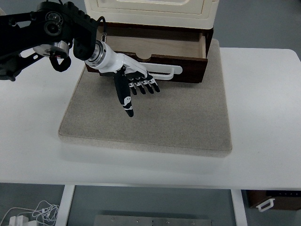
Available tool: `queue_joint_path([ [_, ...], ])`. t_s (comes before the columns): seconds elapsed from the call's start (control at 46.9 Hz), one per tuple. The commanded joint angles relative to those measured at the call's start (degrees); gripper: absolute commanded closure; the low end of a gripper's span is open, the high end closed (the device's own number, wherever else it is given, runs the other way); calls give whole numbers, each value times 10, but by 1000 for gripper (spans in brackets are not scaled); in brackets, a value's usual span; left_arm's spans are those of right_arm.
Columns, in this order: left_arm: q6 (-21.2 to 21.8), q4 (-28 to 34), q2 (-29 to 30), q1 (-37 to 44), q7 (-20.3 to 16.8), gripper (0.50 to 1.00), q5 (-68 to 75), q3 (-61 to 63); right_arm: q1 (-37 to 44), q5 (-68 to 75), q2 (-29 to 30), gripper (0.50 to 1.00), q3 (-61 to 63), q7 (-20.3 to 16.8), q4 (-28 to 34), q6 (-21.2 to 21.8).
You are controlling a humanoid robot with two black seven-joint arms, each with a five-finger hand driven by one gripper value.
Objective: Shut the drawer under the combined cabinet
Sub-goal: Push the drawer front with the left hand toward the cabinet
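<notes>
I am looking steeply down at a white table [263, 117] with a beige felt mat [155, 117] lying on it. At the back of the mat stands a cream-coloured cabinet [150, 12], and beneath it sits a dark brown wooden drawer [183, 56]. The drawer is pulled partway out toward me, so that its pale, bare wooden floor shows from above. Its dark front panel faces me, with a shallow notch cut into the top edge.

My left arm [42, 28] comes in from the upper left of the picture, black and jointed, ending in a silver wrist and a white palm. My left hand [134, 77] lies flat against the left half of the drawer's front panel. The four fingers [143, 86] are loosely extended and bent a little downward, side by side, with black tips. My thumb [124, 96] sticks out separately, pointing down over the mat. The hand grips nothing; it is open, and its white edge rests along the drawer front.

Below the table edge, a white cable [33, 214] lies coiled on the floor at lower left.
</notes>
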Motion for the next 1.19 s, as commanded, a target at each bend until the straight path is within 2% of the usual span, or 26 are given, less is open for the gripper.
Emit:
queue_joint_path([
  [0.0, 0, 11, -5, 1, 0, 500, 1, -5, 0, 0, 0, 548, 0, 0, 0, 0],
  [0.789, 8, 114, -55, 9, -5, 500, 33, -31, 0, 0, 0, 548, 0, 0, 0, 0],
  [1.173, 38, 144, -67, 9, -17, 500, 33, -32, 0, 0, 0, 548, 0, 0, 0, 0],
])
